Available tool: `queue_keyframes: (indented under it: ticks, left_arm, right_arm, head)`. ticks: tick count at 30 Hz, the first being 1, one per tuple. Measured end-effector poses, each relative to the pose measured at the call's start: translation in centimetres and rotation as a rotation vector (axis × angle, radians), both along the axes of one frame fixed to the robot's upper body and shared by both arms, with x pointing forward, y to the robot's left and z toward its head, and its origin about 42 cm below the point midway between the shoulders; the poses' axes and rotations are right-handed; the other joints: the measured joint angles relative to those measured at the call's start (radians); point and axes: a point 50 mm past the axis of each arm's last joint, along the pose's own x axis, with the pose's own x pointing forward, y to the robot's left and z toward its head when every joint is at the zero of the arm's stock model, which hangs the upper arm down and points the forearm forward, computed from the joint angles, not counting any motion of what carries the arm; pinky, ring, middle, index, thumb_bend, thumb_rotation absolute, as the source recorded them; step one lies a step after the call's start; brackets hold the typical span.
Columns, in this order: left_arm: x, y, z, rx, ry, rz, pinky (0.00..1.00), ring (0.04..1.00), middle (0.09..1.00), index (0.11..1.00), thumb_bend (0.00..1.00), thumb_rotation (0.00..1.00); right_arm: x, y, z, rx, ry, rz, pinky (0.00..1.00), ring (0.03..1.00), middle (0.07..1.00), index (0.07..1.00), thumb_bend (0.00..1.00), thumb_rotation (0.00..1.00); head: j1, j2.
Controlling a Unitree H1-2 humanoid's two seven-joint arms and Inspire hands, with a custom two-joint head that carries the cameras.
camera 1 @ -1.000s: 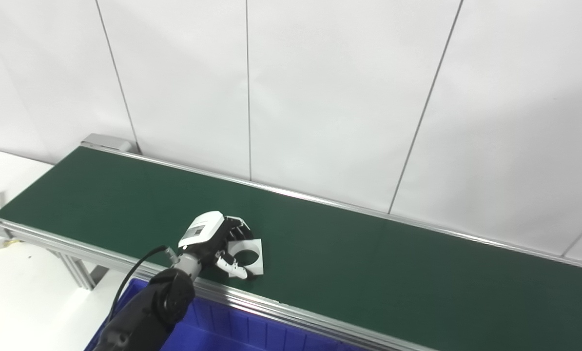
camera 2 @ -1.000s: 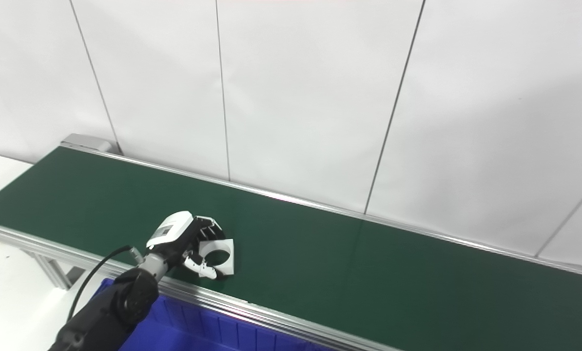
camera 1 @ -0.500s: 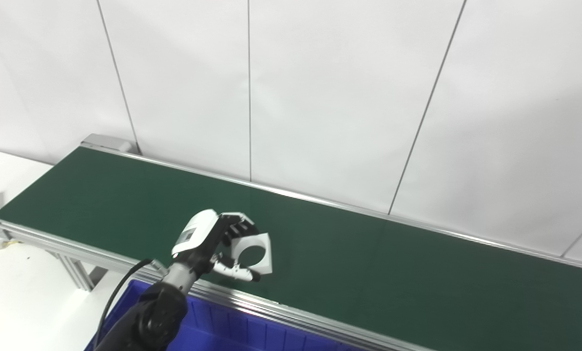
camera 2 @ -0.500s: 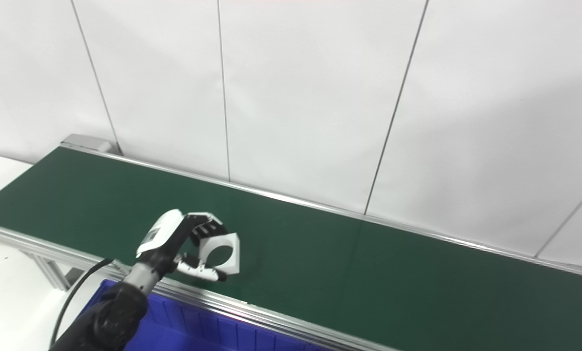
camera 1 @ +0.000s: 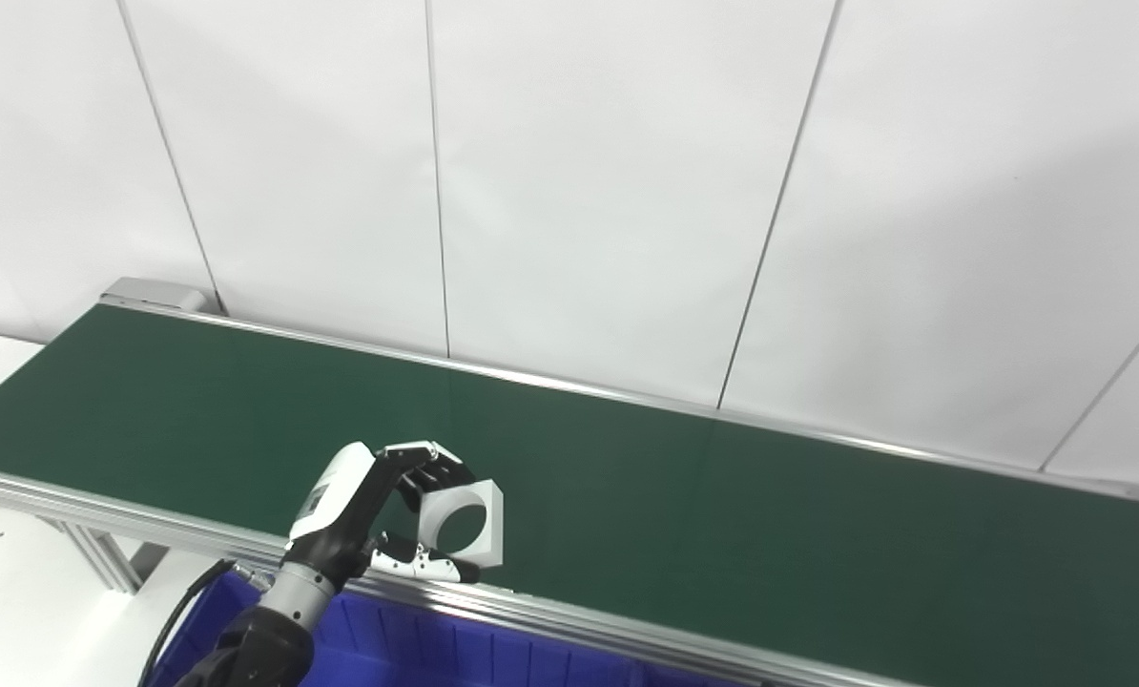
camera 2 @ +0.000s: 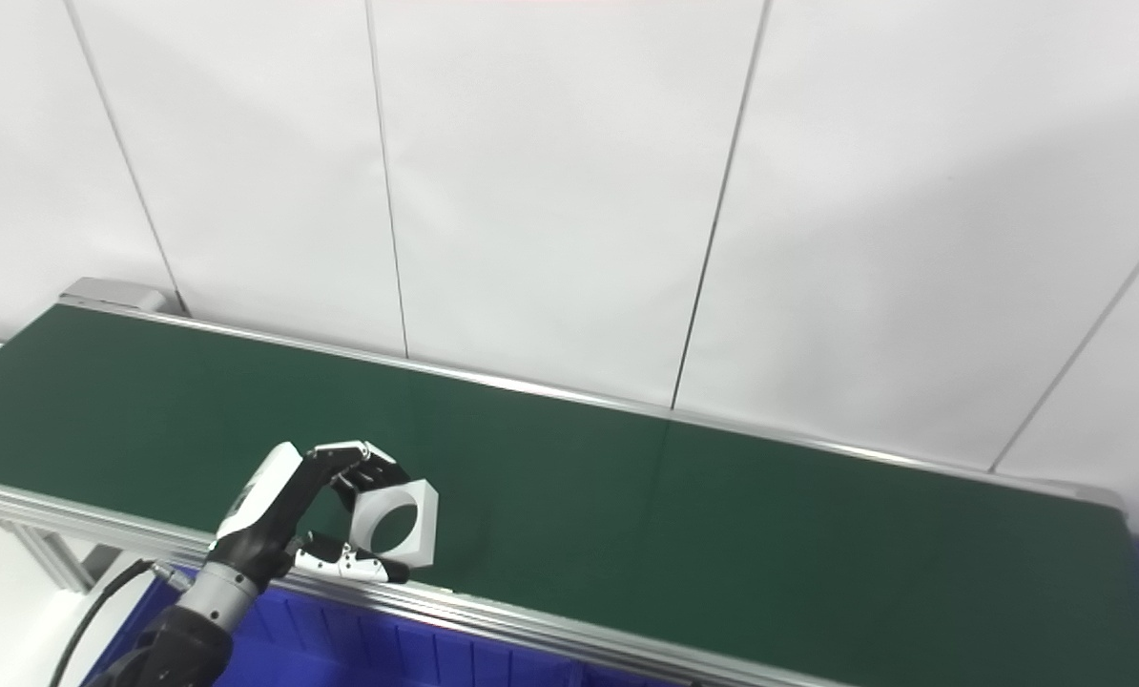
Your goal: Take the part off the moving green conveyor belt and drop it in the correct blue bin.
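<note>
My left hand (camera 1: 364, 510) pinched the white part (camera 1: 463, 520) above the green belt (camera 1: 722, 506); a loose pinch risked dropping it short of the near blue bin (camera 1: 455, 658).

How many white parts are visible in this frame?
1: the white part, held by the left hand above the conveyor belt's near edge. The blue bin's contents are mostly hidden.

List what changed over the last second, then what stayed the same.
The left hand, shut on the white part throughout, raised it from lying flat on the belt to tilted up, clear of the belt, and drew it back towards the near rail above the blue bin. The camera also shifted. Nothing else lies on the belt, as before; the right hand remains out of view.
</note>
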Motion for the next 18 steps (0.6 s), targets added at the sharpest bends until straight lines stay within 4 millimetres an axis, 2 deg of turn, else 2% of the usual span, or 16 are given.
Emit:
queue_keyframes:
  ticks: [3,11,12,13,16,18]
  left_arm:
    - [-0.8,0.0,-0.6,-0.022,0.026,-0.002,0.42,0.422,0.48,0.526,0.5,0.0]
    - [-2.7,-0.8,-2.1,-0.043,0.062,-0.032,0.43,0.43,0.482,0.523,0.5,0.0]
    - [-2.9,-1.0,-2.3,-0.047,0.071,-0.036,0.44,0.434,0.485,0.519,0.5,0.0]
    - [-3.1,-1.1,-2.5,-0.059,0.082,-0.039,0.44,0.436,0.486,0.518,0.5,0.0]
    - [-4.2,-1.6,-2.9,-0.078,0.112,-0.053,0.44,0.434,0.487,0.519,0.5,0.0]
    - [-4.8,-1.8,-3.1,-0.079,0.12,-0.061,0.43,0.426,0.487,0.523,0.5,0.0]
  right_arm:
    - [-0.1,0.2,0.3,0.006,-0.009,-0.005,0.8,0.834,0.843,0.925,0.93,0.21]
    - [-0.2,0.4,0.2,-0.016,-0.009,-0.002,0.83,0.845,0.855,0.937,0.91,0.28]
    - [-0.2,0.5,0.2,-0.016,-0.009,-0.002,0.84,0.849,0.857,0.939,0.91,0.29]
    - [-0.2,0.5,0.2,-0.015,-0.01,-0.002,0.85,0.858,0.863,0.943,0.91,0.3]
    - [-0.2,0.7,0.2,-0.007,-0.007,0.0,0.87,0.87,0.876,0.955,0.91,0.33]
    - [-0.3,0.9,0.2,-0.001,-0.007,0.001,0.87,0.87,0.879,0.955,0.92,0.35]
  head:
    - [-0.032,0.015]
    - [-0.043,0.032]
    - [-0.052,0.052]
    - [-0.052,0.052]
    - [-0.074,0.089]
    - [-0.08,0.097]
